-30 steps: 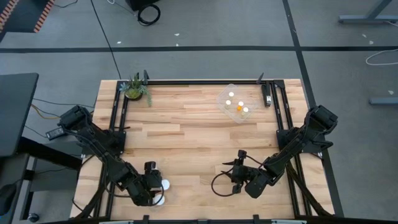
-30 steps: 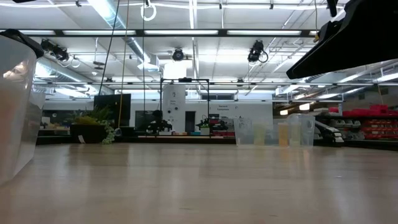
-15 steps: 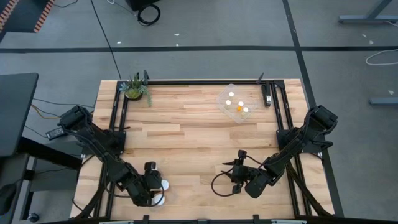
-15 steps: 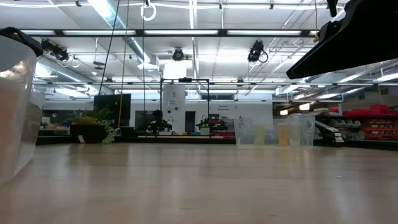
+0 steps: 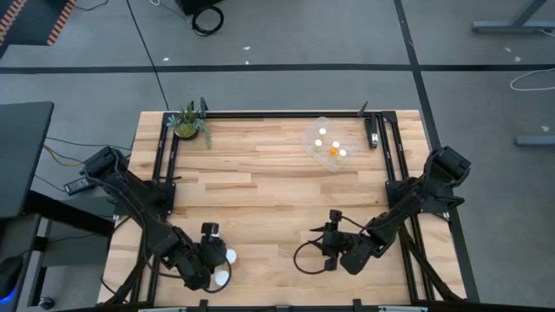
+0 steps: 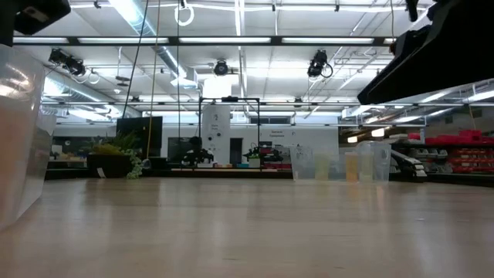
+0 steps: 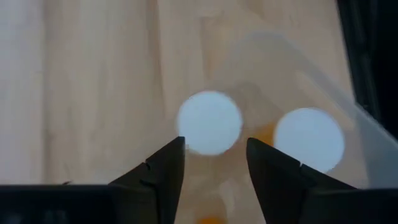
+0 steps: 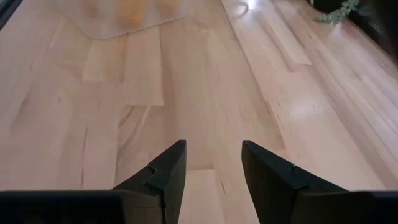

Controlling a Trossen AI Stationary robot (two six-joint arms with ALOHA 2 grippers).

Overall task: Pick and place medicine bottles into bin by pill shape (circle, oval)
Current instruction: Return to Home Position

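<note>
Wood table (image 5: 260, 191): I see no loose bottle on it from above.
Left gripper (image 7: 214, 144): it hangs by the near edge, close to the left corner. Its fingers are apart and hold nothing.
Near bin (image 6: 15, 154): clear plastic, right under the left gripper.
Near bottles (image 7: 209, 122): two white caps show down in the near bin, side by side, with a bit of orange between them. One cap sits right below the gap between my fingers. The bottles stand up, caps facing the gripper. More may hide under the arm; I cannot tell.
Right gripper (image 8: 213, 144): it waits by the near edge, a bit right of the middle. Its fingers are apart and empty too. It points across bare wood toward the near bin.
Far bin (image 5: 312, 139): clear, by the far edge, toward the right corner, well apart from both grippers.
Far bottles (image 5: 336, 145): I count four white caps in the far bin.
Plant (image 5: 187, 123): at the far left corner, out of the way.
Job: I think the sorting is not done and the left gripper is about to grasp a near bottle.
What matters next: the near bottles lie straight under the left gripper. So I think it should grasp one first, then go up, clear of the bin wall, and only then swing back.
Risk: a low swing could bump the near bin.
</note>
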